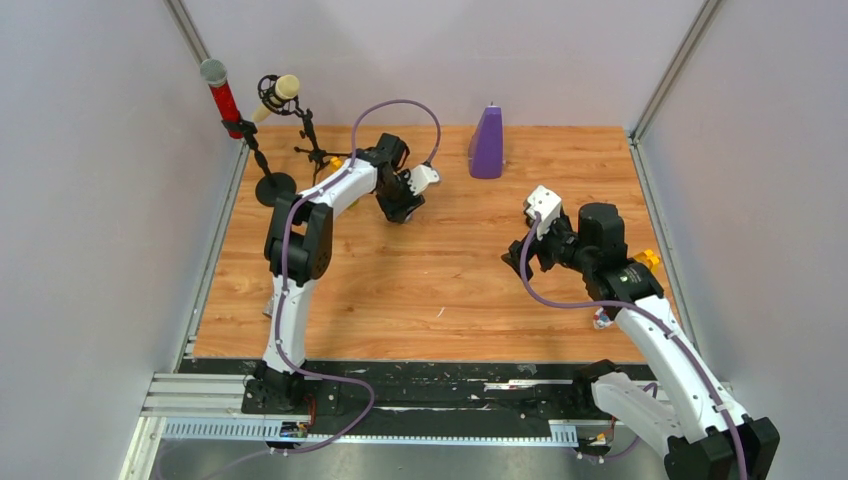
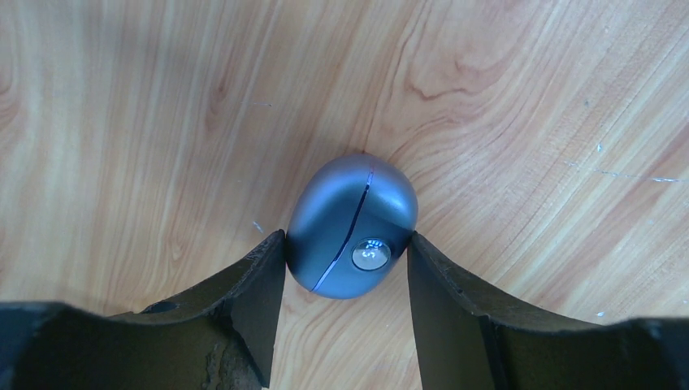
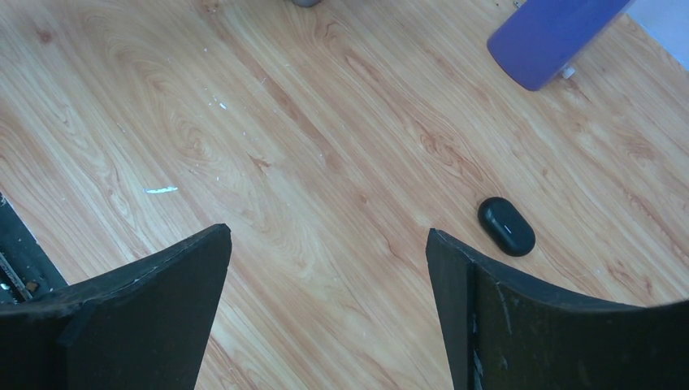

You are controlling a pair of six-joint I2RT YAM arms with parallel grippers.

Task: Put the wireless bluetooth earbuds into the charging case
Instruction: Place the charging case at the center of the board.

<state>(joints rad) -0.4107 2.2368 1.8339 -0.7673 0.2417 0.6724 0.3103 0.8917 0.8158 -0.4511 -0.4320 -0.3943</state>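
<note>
So, the charging case (image 2: 341,211): a blue-grey oval pebble with a smooth satin shell. A thin seam curves down its length, and low on its face sits a small round silvery button. The lid is closed, so its contents cannot be told. It sits low against the boards at the far left-centre of the table. Whether it is resting or just lifted is unclear.

The left gripper (image 2: 345,240) pinches it. The two matte black fingers, scuffed at the edges, press on opposite flanks of the shell.

A second one, a black case (image 3: 506,226), is a glossy oval with a faint pale line on top. It lies flat on the wood, on its own, just beyond the right-hand finger in the right wrist view. The right gripper (image 3: 329,234) hangs above bare wood with its fingers spread wide, gripping nothing.

The table (image 1: 450,280) is pale orange wood-grain laminate with swirling knots, fine scratches and a few white flecks. A purple object (image 1: 487,142), a tapered pyramid of matte plastic, stands upright at the far edge.

At the far left corner are two microphones on thin black stands. The red-bodied microphone (image 1: 222,98) has a grey mesh head. The cream-headed microphone (image 1: 281,90) sits in a black cradle.

Plain grey-white walls (image 1: 90,220) close in three sides. A black and silver metal rail (image 1: 420,385) runs along the near edge and carries both arm bases.
</note>
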